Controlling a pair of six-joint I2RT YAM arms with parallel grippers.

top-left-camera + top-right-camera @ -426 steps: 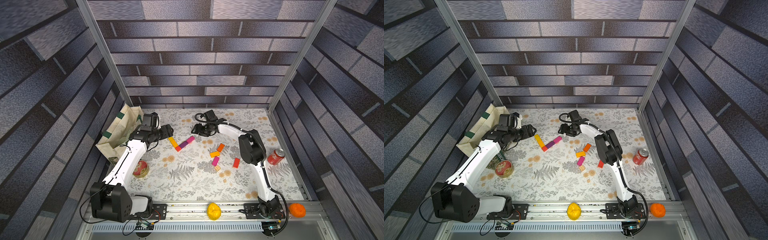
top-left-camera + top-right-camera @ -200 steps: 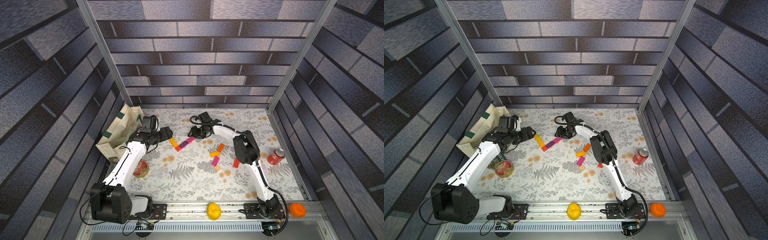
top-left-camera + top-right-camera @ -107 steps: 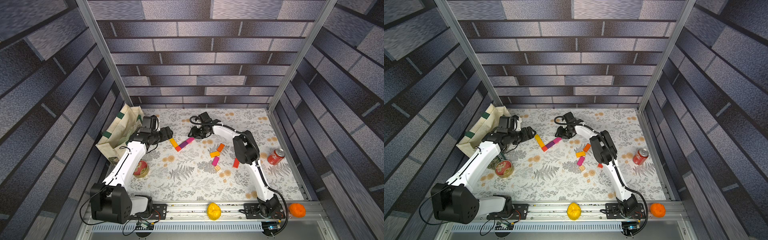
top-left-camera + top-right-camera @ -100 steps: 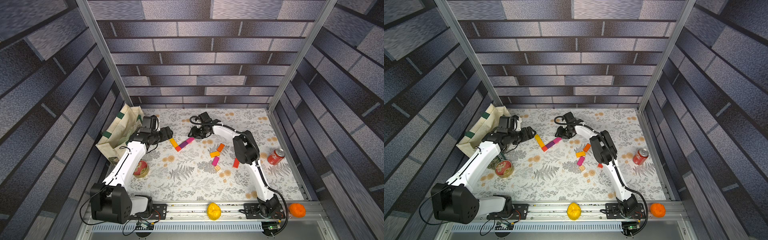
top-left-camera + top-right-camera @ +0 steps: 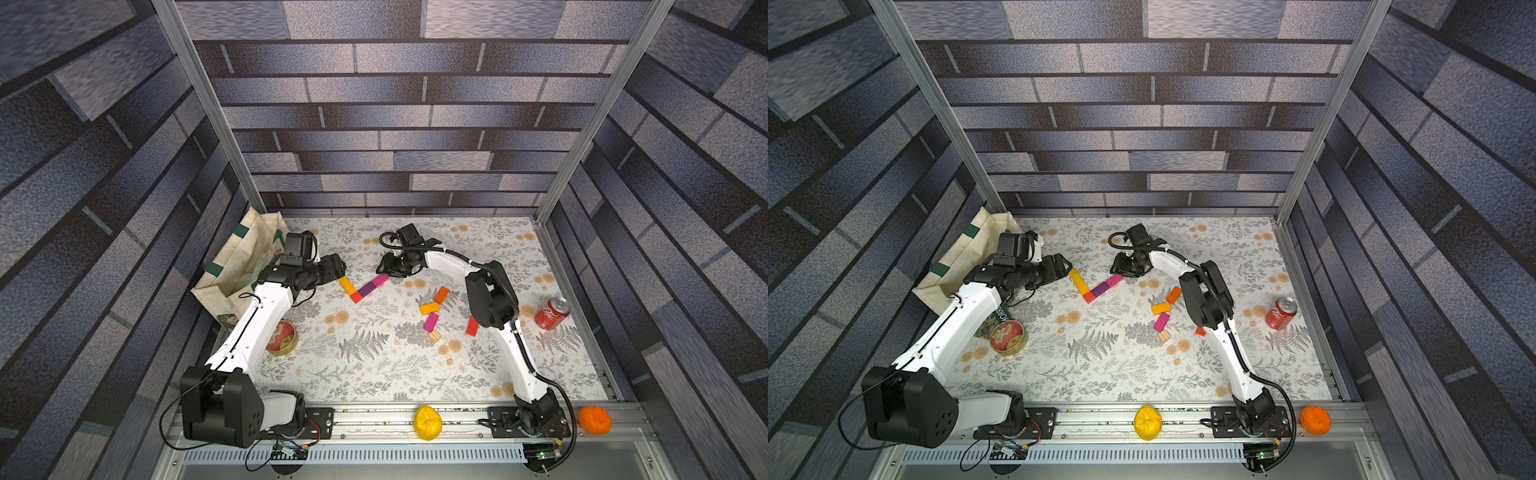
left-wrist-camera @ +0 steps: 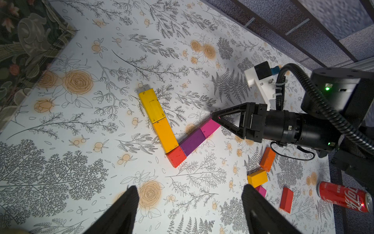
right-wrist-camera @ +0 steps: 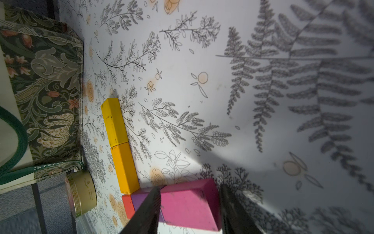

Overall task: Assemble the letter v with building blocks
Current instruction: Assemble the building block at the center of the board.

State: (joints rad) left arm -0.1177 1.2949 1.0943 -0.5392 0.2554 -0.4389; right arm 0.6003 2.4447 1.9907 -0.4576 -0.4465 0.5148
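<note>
V (image 5: 368, 289) part-built on table (image 5: 374, 374); R gripper (image 7: 190, 186) at its magenta block (image 6: 210, 127).
Near: five loose blocks (image 5: 431, 322) scattered R of V. V: yellow arm, red corner, purple-magenta arm. L gripper (image 6: 188, 189) fingers apart, empty, near yellow arm. R fingers straddle magenta block; clamped or not, can't tell.

Both top views look steeply down from high up, sharing my whole table (image 5: 374, 374). My wrist cameras sit low and close, both facing the letter v (image 6: 168, 137).

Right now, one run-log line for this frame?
left claw: open, empty | right claw: straddles magenta block, grip unclear | V: five blocks laid | loose blocks: five
</note>
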